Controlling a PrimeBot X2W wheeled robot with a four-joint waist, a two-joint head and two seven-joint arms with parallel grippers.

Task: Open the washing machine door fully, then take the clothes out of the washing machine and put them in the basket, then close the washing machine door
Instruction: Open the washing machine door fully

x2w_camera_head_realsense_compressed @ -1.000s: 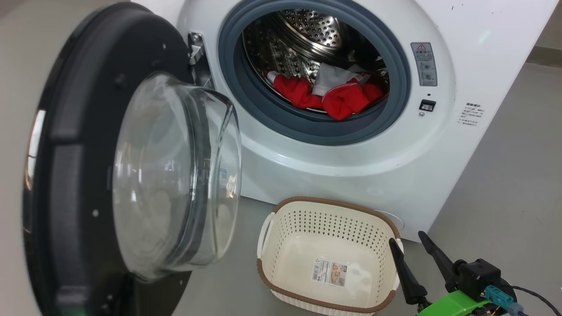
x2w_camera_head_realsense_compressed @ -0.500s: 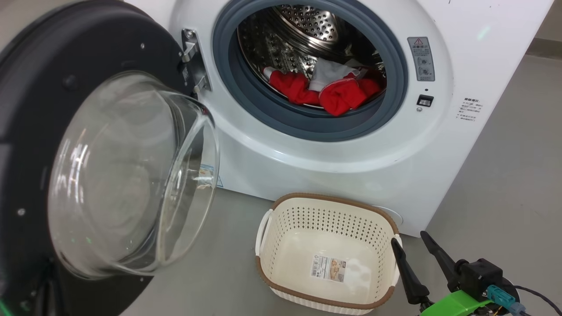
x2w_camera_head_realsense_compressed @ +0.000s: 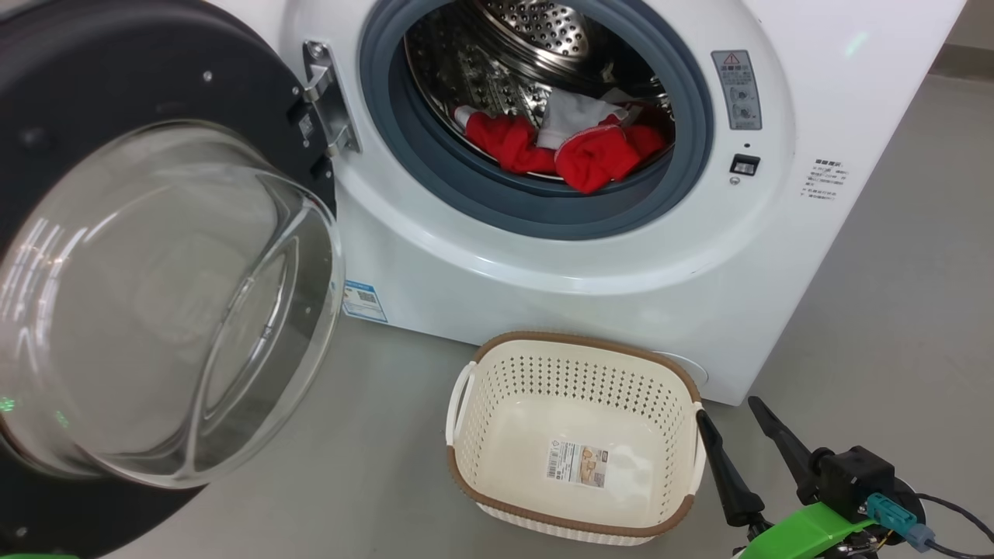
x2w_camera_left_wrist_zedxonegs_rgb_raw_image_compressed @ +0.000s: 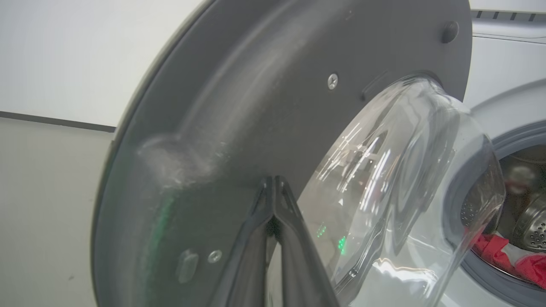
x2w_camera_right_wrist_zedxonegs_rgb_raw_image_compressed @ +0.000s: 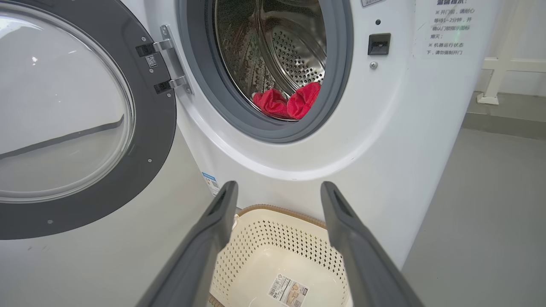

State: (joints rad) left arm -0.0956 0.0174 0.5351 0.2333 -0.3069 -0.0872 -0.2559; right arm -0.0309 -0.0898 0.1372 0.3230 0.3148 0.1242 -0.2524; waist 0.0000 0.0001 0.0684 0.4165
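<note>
The washing machine door (x2w_camera_head_realsense_compressed: 116,70) stands swung out at the left, its glass bowl (x2w_camera_head_realsense_compressed: 163,303) facing me. My left gripper (x2w_camera_left_wrist_zedxonegs_rgb_raw_image_compressed: 273,182) is shut, with nothing in it, its tips against the door's (x2w_camera_left_wrist_zedxonegs_rgb_raw_image_compressed: 256,85) dark inner face beside the glass. Red clothes (x2w_camera_head_realsense_compressed: 575,151) with a light grey part lie in the drum of the white washing machine (x2w_camera_head_realsense_compressed: 543,256). The empty basket (x2w_camera_head_realsense_compressed: 575,376) sits on the floor in front of the washer. My right gripper (x2w_camera_head_realsense_compressed: 728,409) is open just right of the basket, and in the right wrist view it (x2w_camera_right_wrist_zedxonegs_rgb_raw_image_compressed: 278,187) hangs above the basket (x2w_camera_right_wrist_zedxonegs_rgb_raw_image_compressed: 277,238).
Grey floor (x2w_camera_head_realsense_compressed: 893,295) stretches to the right of the washer. A door hinge (x2w_camera_head_realsense_compressed: 322,101) sits at the left of the grey rubber ring (x2w_camera_head_realsense_compressed: 497,210). A white frame leg (x2w_camera_right_wrist_zedxonegs_rgb_raw_image_compressed: 490,81) stands at the far right behind the machine.
The door has swung further open toward the left, showing more of the washer's front and a lower sticker. The head view has shifted a little. The right gripper has barely moved.
</note>
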